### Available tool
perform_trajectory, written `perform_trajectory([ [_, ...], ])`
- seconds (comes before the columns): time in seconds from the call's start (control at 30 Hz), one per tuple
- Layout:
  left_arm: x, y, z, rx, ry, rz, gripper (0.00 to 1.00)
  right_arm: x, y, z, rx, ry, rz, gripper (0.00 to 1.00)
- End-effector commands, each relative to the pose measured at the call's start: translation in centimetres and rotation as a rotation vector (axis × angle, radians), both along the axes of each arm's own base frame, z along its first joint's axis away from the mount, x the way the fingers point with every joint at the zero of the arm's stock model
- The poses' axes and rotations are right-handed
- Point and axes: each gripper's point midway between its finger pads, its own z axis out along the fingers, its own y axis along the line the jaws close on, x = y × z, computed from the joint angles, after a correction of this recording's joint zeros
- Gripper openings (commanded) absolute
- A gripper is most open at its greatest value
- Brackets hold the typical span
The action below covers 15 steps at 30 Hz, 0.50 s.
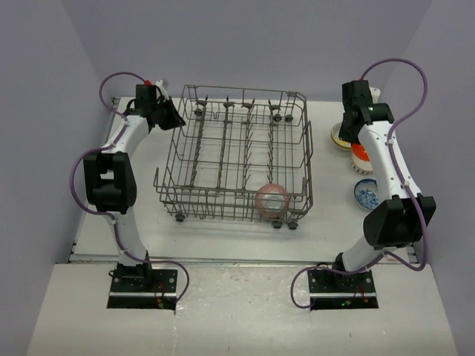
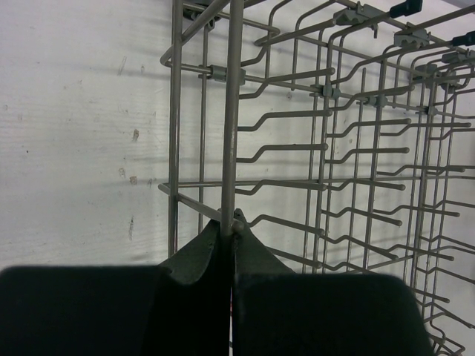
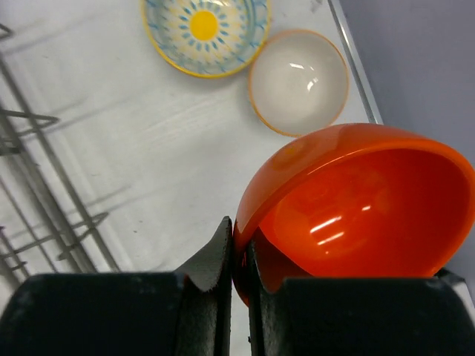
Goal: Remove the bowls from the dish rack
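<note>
Right fingers [image 3: 215,256]: pinched almost shut on the rim of the orange bowl [image 3: 356,200], one finger inside the wall and one outside. The bowl hung tilted on its edge over the desk [image 3: 185,148].
Left fingers [image 2: 194,256]: closed on a single wire of the dish rack [image 2: 326,148], at about 10 o'clock on the rack in the top view, with no bowl in them.
Orange bowl's place: outside the rack at its 3 o'clock side, near the bowls already set down. Whether it touched the desk could not be told.
Bowls on the desk: a sun-patterned bowl [image 3: 204,30] and a whitish bowl [image 3: 298,81] sat side by side, and a blue-and-white bowl [image 1: 366,194] lay apart at about 4 o'clock.
Left in the rack: one pink bowl [image 1: 271,199], on edge among the tines at the 5 o'clock corner.
Handling: the bowls looked rigid, glossy and probably light. The smooth surface seemed slippery, so a rim pinch could let a bowl swing or slide. They were likely to chip if dropped, though the material could not be told.
Where to take hold: on the rim, one finger inside. For the pink bowl, that meant the upper arc standing clear of the wires.
</note>
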Motion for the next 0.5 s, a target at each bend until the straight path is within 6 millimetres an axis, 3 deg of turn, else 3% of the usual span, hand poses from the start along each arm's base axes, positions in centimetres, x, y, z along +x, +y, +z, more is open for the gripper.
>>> perform_trajectory([
  [0.0,-4.4,3.3,-8.5,0.093,0.294,0.107,0.0,-1.7,-1.1,0.1,-0.005,-0.009,-0.067,0.0],
  [0.07,-4.4,3.4,-8.6,0.097,0.294,0.107,0.0,-2.8,-1.7,-1.0,-0.021,0.021,-0.098,0.0],
  [0.2,-4.0,3.3,-8.3,0.098,0.283,0.103,0.0,-5.8,-3.3,-5.4,-0.005,0.134,-0.153,0.0],
  [0.3,-3.9,3.3,-8.3,0.097,0.283,0.102,0.0,-6.9,-4.0,-7.7,-0.002,0.19,-0.156,0.0],
  [0.33,-3.8,3.3,-8.3,0.093,0.282,0.102,0.0,-7.4,-5.3,-8.5,0.001,0.218,-0.195,0.0],
  [0.4,-3.8,3.2,-8.4,0.089,0.286,0.102,0.0,-8.2,-6.0,-9.9,0.0,0.261,-0.214,0.0],
  [0.47,-4.0,3.2,-8.5,0.088,0.291,0.101,0.0,-8.3,-6.7,-10.5,0.002,0.256,-0.234,0.0],
])
